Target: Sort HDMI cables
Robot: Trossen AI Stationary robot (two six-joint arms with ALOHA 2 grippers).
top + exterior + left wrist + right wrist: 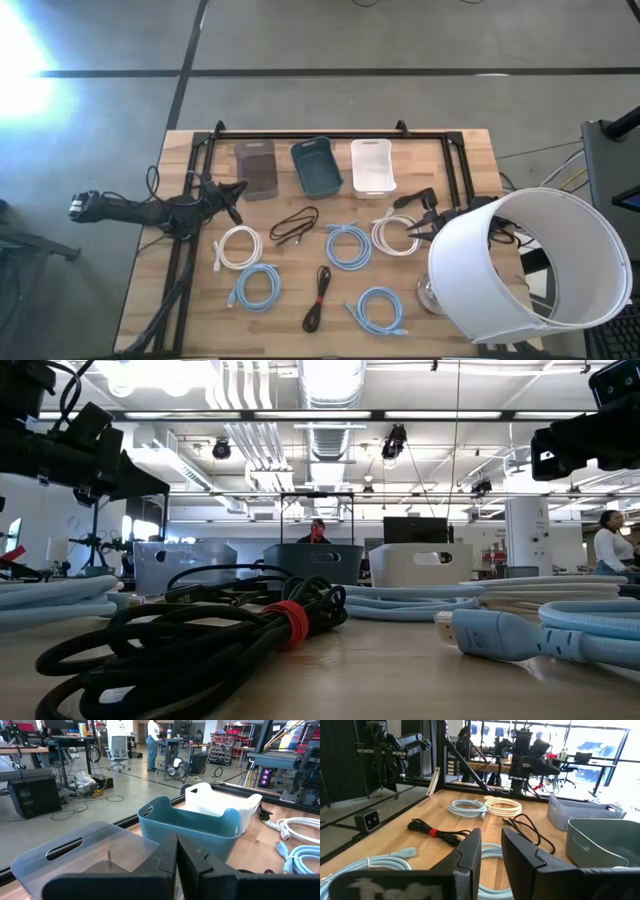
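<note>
Nothing sorted yet from what I see: three bins at the far edge, grey translucent bin (255, 168), teal bin (316, 166), white bin (373, 166), all look empty. HDMI cables all loose on the wood table (470, 150): three light blue coils (348, 245), two white coils (238, 246), two black bundles (295, 225), the near black one tied with a red band (289, 624). Cables are thin and rubbery; bins are smooth plastic with slot handles.

Left gripper (237, 212) hovers left of the grey bin, jaws pressed together, empty. Right gripper (412, 229) sits at the right white coil, jaws slightly apart; can't tell if it's pinching anything.
</note>
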